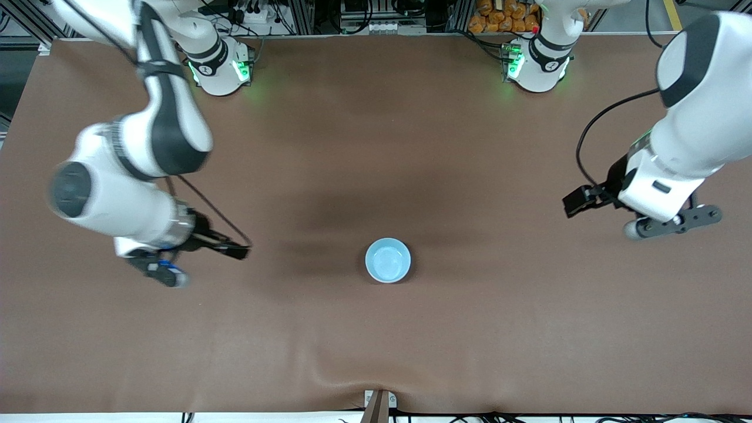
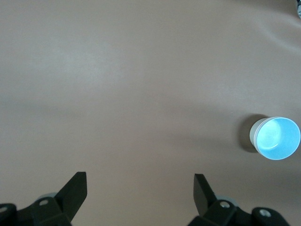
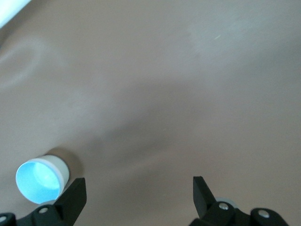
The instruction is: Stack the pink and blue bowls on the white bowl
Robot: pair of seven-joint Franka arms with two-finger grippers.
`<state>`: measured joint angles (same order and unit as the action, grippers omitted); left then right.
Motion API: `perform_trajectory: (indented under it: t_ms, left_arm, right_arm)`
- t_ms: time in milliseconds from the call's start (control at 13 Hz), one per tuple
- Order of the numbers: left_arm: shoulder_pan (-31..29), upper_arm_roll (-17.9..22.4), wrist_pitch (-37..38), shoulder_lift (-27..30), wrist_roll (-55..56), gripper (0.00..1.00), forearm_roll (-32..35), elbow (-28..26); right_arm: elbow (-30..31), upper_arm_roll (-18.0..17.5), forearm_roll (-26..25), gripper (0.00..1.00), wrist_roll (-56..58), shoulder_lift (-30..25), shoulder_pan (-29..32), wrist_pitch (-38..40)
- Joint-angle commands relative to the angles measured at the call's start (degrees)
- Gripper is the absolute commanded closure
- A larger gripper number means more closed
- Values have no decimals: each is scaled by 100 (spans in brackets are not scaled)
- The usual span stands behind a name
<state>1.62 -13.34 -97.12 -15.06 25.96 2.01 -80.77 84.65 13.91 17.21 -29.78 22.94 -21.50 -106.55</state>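
The light blue bowl (image 1: 388, 260) stands upright on the brown table, midway between the two arms. It also shows in the left wrist view (image 2: 278, 137) and in the right wrist view (image 3: 39, 181). A whitish wall (image 2: 256, 134) shows below its blue rim; I cannot tell whether this is the white bowl. No pink bowl shows. My left gripper (image 1: 675, 222) (image 2: 139, 181) hangs open and empty over bare table toward the left arm's end. My right gripper (image 1: 157, 269) (image 3: 138, 183) hangs open and empty over bare table toward the right arm's end.
The brown table cover (image 1: 376, 147) has a low wrinkle near the front edge. A small metal bracket (image 1: 379, 404) sits at that edge. The two arm bases (image 1: 220, 67) (image 1: 537, 64) stand along the back edge.
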Motion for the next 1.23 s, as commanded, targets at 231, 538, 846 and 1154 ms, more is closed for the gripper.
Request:
perform_trajectory:
  t_ms: [231,538,846,1154]
  left_arm:
    - [-65,6,-9,11,-82,0,89,149]
    - [-127,33,44,125,-91,0,98,140]
    - [-486,59,482,459,-739,0,98,140]
    - [-574,77,1046,793,-846,0,107,-43]
  right_arm:
    - [666,-468,-569,0,1393,-1176,1471,520]
    - [666,-1433,-1279,0,1879,-1756,2561,1179]
    - [658,-1629,-1668,0,2660,-2196,2791,1654]
    - [412,-1532,-1765,0,3154,-2320,2783,2242]
